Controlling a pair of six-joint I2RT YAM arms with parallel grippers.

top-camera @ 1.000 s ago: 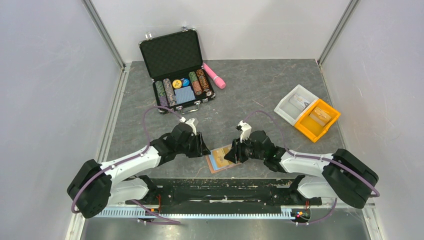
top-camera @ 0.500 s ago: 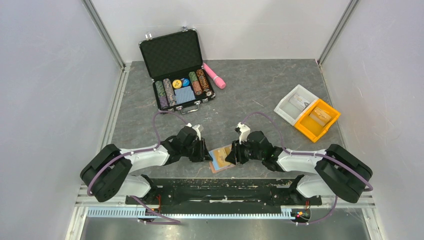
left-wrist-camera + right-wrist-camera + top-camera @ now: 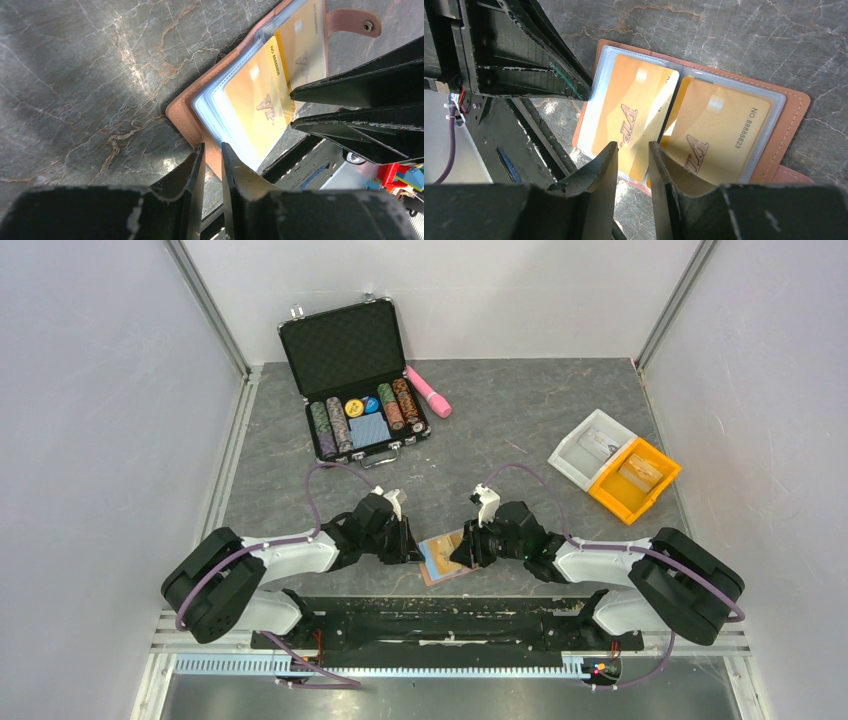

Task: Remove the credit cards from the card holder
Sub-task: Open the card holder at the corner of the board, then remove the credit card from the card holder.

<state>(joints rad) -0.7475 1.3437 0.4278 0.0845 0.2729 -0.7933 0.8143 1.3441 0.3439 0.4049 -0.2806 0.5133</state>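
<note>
When checking clearance, note clear sleeves (image 3: 608,59) over credit cards (image 3: 716,127), rail (image 3: 400,612) beside card holder (image 3: 798,107). Find left tool (image 3: 212,147) astride its edge, right tool (image 3: 633,147) above cards; cannot tell either grip.

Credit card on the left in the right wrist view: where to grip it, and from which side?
Grip the left credit card by its end nearest the right gripper, coming from the card holder at its open long edge. It lies straight and within its clear sleeve there, and the other card lies fully pocketed. The left gripper at the cover's edge can brace it.
</note>
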